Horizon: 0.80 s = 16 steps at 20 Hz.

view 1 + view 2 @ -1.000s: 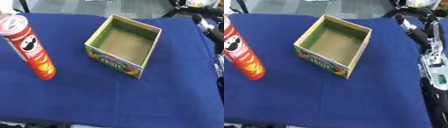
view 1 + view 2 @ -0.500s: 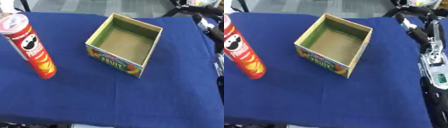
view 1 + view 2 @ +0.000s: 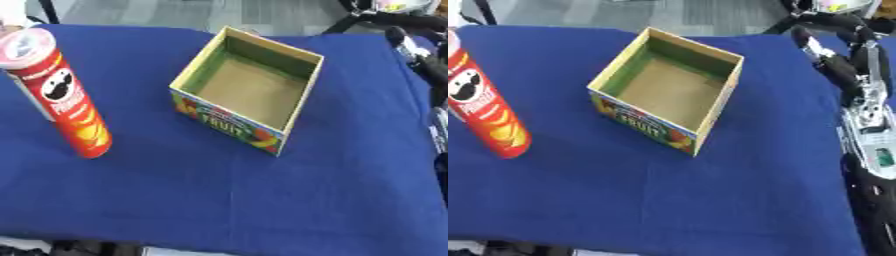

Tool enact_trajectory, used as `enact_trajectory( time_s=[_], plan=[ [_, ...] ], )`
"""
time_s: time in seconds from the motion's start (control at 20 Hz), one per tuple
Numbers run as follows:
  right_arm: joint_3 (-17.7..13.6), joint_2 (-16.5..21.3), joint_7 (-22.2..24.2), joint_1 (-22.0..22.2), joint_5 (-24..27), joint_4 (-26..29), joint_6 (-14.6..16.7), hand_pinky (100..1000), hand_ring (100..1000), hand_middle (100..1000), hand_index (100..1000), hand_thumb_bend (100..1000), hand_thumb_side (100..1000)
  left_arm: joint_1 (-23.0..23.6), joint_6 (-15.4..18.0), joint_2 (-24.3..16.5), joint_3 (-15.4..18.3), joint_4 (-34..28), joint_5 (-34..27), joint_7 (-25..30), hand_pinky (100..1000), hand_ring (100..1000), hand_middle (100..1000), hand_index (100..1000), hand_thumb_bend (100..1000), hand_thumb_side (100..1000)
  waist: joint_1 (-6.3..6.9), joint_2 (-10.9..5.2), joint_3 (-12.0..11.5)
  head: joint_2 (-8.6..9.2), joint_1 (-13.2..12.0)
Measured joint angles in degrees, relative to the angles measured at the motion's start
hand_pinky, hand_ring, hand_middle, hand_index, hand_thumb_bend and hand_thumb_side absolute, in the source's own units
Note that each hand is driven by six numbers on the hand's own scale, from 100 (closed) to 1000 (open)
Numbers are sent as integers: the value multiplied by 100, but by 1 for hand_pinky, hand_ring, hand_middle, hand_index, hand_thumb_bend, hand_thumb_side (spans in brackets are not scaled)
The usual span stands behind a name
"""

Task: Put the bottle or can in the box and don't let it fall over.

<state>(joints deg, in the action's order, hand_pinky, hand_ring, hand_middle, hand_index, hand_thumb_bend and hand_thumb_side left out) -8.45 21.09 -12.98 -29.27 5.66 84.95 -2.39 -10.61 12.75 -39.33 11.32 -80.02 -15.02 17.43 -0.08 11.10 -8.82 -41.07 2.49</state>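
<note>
— Where's the can?

— The red crisp can (image 3: 66, 97) stands upright on the blue worktop (image 3: 219, 200), left of the open cardboard box (image 3: 249, 90), apart from it.

— And the robot hand?

— The right robot hand (image 3: 843, 65) sits at the far right edge; its fingers I can't make out. No left one showing.

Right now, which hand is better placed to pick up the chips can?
Probably the left. The chips can stands upright at the table's left side, left of the open box. Only the right arm shows, at the far right edge, beyond the box.
</note>
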Motion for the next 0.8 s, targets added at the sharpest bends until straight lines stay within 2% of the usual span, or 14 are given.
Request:
enact_trajectory(
  time_s=[0.8],
  plan=[
    [0, -2, 23, 1, 20, -2, 10, 736, 971, 1000, 805, 741, 371, -231, -124, 26, -222, 17, 186, 209, 968, 1000, 884, 884, 635, 374, 0, -19, 23, 0, -37]
  ],
)
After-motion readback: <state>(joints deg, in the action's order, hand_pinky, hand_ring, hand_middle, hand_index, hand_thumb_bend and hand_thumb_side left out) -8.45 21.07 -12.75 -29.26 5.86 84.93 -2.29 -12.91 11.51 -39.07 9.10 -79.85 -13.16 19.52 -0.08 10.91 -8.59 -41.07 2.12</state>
